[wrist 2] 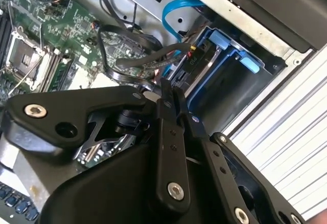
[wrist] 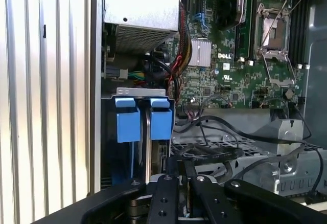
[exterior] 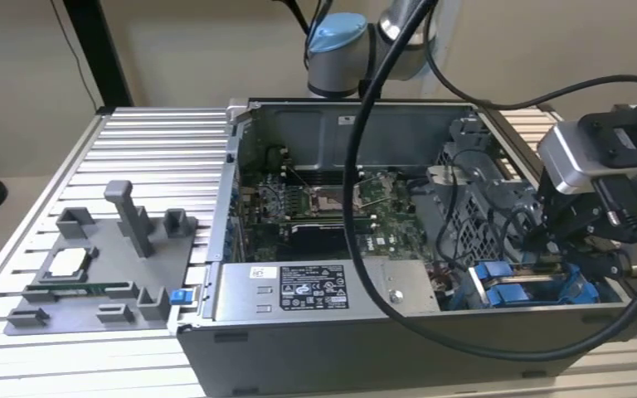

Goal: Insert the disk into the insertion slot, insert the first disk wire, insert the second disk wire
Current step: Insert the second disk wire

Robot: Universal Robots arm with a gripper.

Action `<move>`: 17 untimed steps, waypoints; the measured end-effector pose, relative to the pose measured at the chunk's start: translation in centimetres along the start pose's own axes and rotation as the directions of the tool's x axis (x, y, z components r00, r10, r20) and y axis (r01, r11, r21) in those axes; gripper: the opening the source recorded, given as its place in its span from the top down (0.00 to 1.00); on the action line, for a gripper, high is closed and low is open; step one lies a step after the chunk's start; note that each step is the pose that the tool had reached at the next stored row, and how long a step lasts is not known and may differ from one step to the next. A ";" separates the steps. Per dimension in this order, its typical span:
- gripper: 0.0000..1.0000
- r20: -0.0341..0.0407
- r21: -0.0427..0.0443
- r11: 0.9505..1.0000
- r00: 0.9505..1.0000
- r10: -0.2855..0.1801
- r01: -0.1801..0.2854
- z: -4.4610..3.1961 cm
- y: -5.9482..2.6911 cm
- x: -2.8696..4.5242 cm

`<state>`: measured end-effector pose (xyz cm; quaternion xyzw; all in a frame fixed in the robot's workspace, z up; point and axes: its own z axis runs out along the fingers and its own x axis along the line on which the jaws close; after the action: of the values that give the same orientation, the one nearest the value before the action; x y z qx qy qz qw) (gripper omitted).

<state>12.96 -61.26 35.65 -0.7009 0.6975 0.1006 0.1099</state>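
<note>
Disk (wrist: 148,132) sat seated in insertion slot (wrist: 140,92). Gripper (wrist 2: 171,93) jaws were clenched near the disk's connector; judged wire insertion needs square alignment, gentle push.

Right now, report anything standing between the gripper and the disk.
Nothing solid. The disk already sits in the slot, just past the gripper. Loose black wires lie right beside that gap and might snag.

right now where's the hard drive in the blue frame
The disk sits down in the insertion slot at the case's corner on the exterior view's right, beside the grey power supply, with the gripper just above it.
</note>
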 end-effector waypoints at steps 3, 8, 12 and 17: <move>1.00 0.000 0.007 1.000 1.000 -0.003 0.003 0.34 0.01 0.13; 1.00 -0.001 0.016 1.000 1.000 -0.006 0.006 0.82 0.01 0.63; 1.00 -0.001 0.027 1.000 1.000 -0.009 0.009 1.16 0.02 1.00; 1.00 -0.001 0.045 0.999 1.000 -0.014 0.014 1.36 -0.03 1.09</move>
<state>13.01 -61.90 34.03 -0.7033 0.6946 0.0839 0.1259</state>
